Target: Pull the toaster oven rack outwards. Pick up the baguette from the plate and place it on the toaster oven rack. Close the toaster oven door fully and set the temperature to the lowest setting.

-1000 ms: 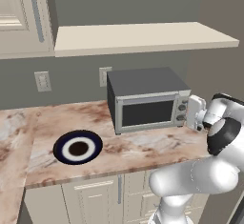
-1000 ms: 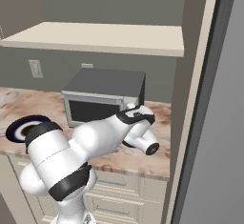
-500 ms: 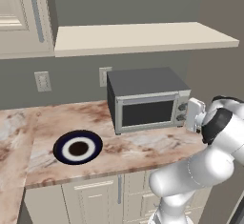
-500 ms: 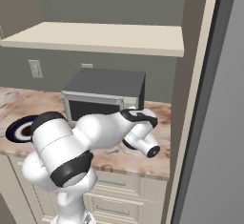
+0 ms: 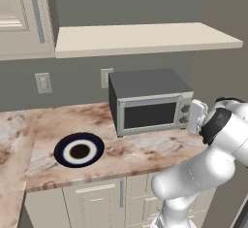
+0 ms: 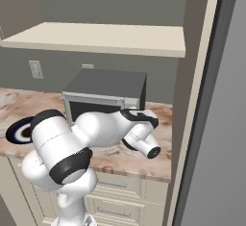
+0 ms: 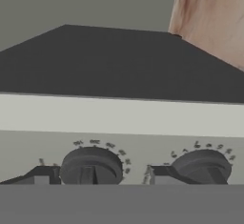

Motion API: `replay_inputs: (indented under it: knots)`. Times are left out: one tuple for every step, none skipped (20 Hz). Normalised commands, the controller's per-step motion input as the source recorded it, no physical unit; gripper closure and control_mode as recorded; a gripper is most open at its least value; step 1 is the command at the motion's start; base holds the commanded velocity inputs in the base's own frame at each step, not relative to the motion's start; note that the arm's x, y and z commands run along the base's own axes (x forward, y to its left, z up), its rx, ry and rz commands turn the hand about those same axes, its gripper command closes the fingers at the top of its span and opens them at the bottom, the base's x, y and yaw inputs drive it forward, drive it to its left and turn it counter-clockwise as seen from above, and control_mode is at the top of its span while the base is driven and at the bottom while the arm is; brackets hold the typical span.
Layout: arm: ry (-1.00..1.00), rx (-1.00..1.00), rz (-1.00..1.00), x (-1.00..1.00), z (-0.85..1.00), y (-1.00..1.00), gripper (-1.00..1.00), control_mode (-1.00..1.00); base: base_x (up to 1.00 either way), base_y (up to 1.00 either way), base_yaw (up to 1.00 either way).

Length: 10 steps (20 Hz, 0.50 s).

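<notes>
The toaster oven (image 5: 147, 93) stands at the back of the counter with its door (image 5: 147, 116) closed. Its rack is hidden behind the dark glass. The dark navy plate (image 5: 79, 150) lies bare to the front left, and the baguette is out of view. My gripper (image 5: 190, 117) is pressed up to the right-hand knob panel. In the hand view my gripper (image 7: 97, 175) has its fingertips (image 7: 40, 176) on either side of a round grey knob (image 7: 90, 165), open around it. A second knob (image 7: 202, 166) sits beside it.
A cream shelf (image 5: 145, 38) hangs above the oven, and a tall panel and grey wall (image 6: 211, 124) close off the right side. Wall outlets (image 5: 43, 82) sit behind the marble counter (image 5: 121, 152). My own elbow (image 6: 144, 145) juts out over the counter's front edge.
The jaws stand apart around the knob. The hand has stayed at the knob panel while the arm's elbow shifted slightly.
</notes>
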Motion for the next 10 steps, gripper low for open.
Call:
replay_inputs:
  knots:
    - [-0.01, 0.00, -0.05, 0.47, 0.21, 0.00, 1.00, -1.00, 0.00, 0.00, 0.00]
    - [-0.03, -0.03, -0.05, 0.42, 0.20, 0.00, 1.00, -1.00, 0.00, 0.00, 0.00]
    - [-0.04, -0.08, -0.06, 0.36, 0.19, 0.00, 1.00, -1.00, 0.00, 0.00, 0.00]
    - [-0.07, -0.12, -0.06, 0.31, 0.20, 0.00, 1.00, -1.00, 0.00, 0.00, 0.00]
    - [-0.09, -0.16, -0.06, 0.28, 0.18, 0.00, 1.00, -1.00, 0.00, 0.00, 0.00]
    - [-0.10, -0.17, -0.06, 0.26, 0.16, 0.00, 1.00, -1.00, 0.00, 0.00, 0.00]
    - [-0.10, -0.19, -0.06, 0.24, 0.13, 0.00, 1.00, -1.00, 0.00, 0.00, 0.00]
    - [-0.10, -0.22, -0.06, 0.24, 0.12, 0.00, 1.00, -1.00, 0.00, 0.00, 0.00]
    - [-0.12, -0.25, -0.07, 0.24, 0.09, 0.00, 1.00, -1.00, 0.00, 0.00, 0.00]
    - [-0.13, -0.28, -0.06, 0.24, 0.09, -0.01, 1.00, -1.00, 0.00, 0.00, 0.00]
